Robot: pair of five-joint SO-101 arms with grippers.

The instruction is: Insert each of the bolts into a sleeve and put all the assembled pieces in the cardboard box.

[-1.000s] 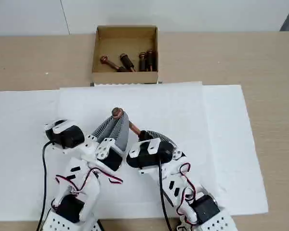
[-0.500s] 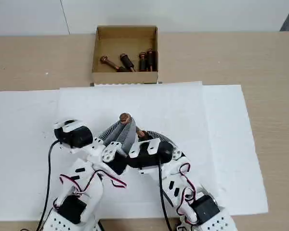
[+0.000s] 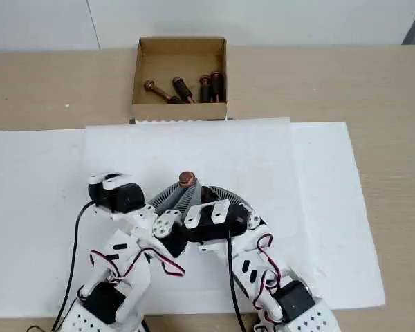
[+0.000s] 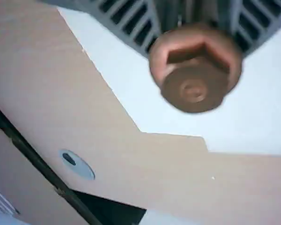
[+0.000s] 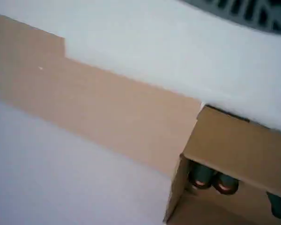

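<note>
Left pincer (image 3: 185,192) held the bolt (image 3: 187,180) below its head | right pincer (image 3: 207,196): grip could not be told | judged: line bolt straight with sleeve, ease in slowly.

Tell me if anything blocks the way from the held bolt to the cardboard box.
Nothing visible does: between the bolt in the left pincer and the cardboard box lies just flat white paper.
</note>
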